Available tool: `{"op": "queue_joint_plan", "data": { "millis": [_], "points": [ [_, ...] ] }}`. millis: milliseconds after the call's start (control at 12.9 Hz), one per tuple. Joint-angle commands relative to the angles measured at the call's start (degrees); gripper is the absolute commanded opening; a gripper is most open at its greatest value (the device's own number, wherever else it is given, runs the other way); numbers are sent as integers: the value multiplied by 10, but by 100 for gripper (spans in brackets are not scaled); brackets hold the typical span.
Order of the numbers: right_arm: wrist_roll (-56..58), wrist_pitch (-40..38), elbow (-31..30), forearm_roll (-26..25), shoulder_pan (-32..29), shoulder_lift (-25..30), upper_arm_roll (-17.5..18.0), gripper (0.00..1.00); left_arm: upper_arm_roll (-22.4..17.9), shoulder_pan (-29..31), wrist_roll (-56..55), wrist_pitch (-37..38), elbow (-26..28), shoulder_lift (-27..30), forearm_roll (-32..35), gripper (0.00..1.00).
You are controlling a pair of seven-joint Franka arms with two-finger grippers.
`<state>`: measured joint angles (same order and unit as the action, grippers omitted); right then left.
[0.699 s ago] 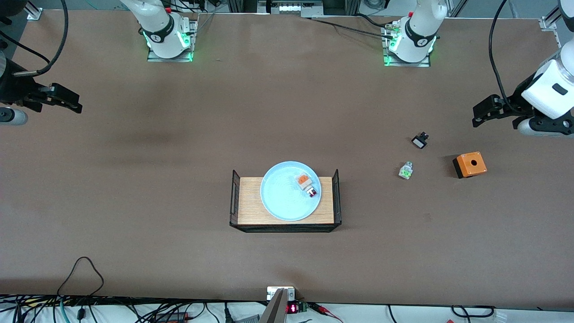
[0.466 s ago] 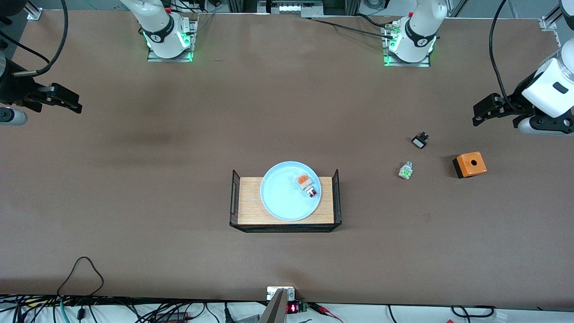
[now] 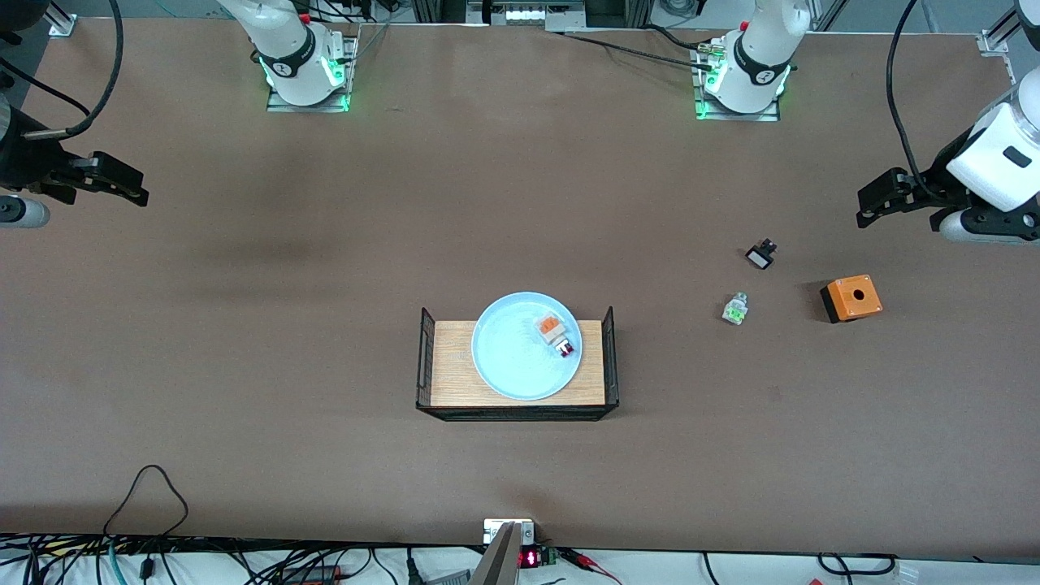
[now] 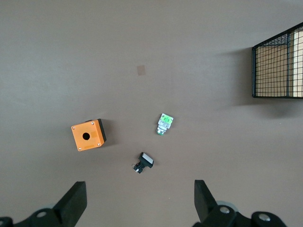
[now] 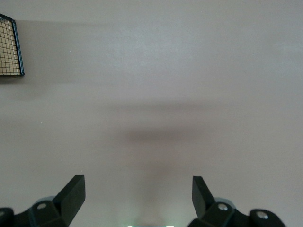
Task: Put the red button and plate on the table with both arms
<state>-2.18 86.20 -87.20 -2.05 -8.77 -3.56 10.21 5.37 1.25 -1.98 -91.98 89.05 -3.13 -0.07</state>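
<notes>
The pale blue plate (image 3: 520, 357) rests on a small wooden tray (image 3: 451, 366) at the middle of the brown table (image 3: 325, 260). The red button (image 3: 557, 335), with its orange block and dark red cap, lies in the plate toward the left arm's end. My left gripper (image 3: 871, 203) hangs open over the table's left-arm end; its fingers (image 4: 75, 201) stand wide apart with nothing between them. My right gripper (image 3: 122, 183) hangs open over the right-arm end, fingers (image 5: 73, 191) wide above bare table.
An orange box with a hole (image 3: 851, 297), a green-and-clear part (image 3: 734, 309) and a small black part (image 3: 760, 255) lie toward the left arm's end, all three also in the left wrist view. The tray has black wire ends (image 3: 426, 357). Cables run along the table's near edge.
The left arm's wrist has shifted very slightly; the right arm, plate and button have not moved.
</notes>
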Motion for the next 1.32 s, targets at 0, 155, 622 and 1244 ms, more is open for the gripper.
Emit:
{"op": "queue_joint_plan", "data": {
  "millis": [0,155,622,1244],
  "points": [
    [-3,-5,18,3,-2,-9,2,100,18,-8,-31,10,-12,-12,-10,100],
    [-3,-5,18,3,-2,-9,2,100,71,-11,-100,8,-12,-17,-10,100],
    [-2,-5,18,3,-2,-9,2,100,229,-28,-397,4,-62,-113,-12,100],
    [-1,-6,18,4,-12,-14,2,100,225,-169,-734,-118,-198,-324,144,100]
  ]
}}
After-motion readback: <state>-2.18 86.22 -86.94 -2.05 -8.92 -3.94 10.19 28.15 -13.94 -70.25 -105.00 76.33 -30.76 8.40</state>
